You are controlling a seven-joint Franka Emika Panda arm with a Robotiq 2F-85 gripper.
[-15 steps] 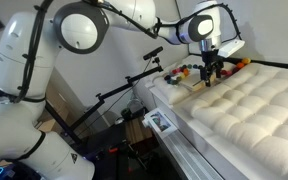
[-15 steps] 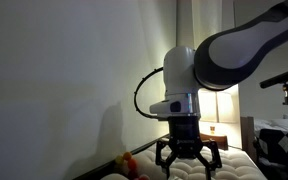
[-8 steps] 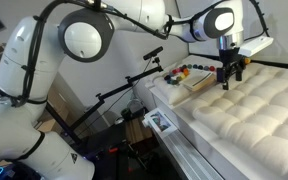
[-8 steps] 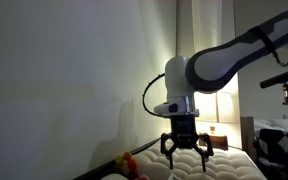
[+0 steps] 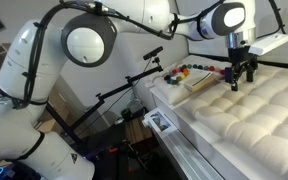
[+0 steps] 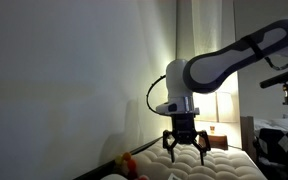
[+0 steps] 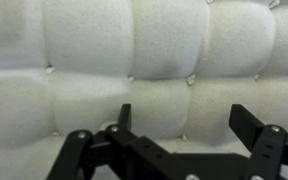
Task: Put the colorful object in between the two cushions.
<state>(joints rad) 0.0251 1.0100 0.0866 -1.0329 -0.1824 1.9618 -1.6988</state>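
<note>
We are holding the pincer [image 5: 238, 84] spread wide and empty, pointing straight down just above the big tufted cushion [image 5: 259, 112]. In the wrist view its two fingers are framing nothing but quilted squares [image 7: 134, 50]. The string of beads [image 5: 191, 72] is lying well off to the pincer's side, toward the wall-side edge of the bed. It is draped in a loose line on what looks to us like the flatter, smooth cushion [image 5: 204, 87], and its orange and red end is reaching across the seam where the two cushions meet. In an exterior view we are seeing only an orange and red bit of it [image 6: 129, 163], low and beside the pincer [image 6: 184, 152]. We are judging the string to be light, limp and a little slippery: round beads roll under the pads, and whatever is not pinched will dangle and drag. We are thinking the best hold is near the middle of the line, fingers straddling it crosswise and closing on the cord between two beads or squarely on one bead, pressing down slightly into the soft cushion. The tails would then hang evenly and could be lowered into the gap.
</note>
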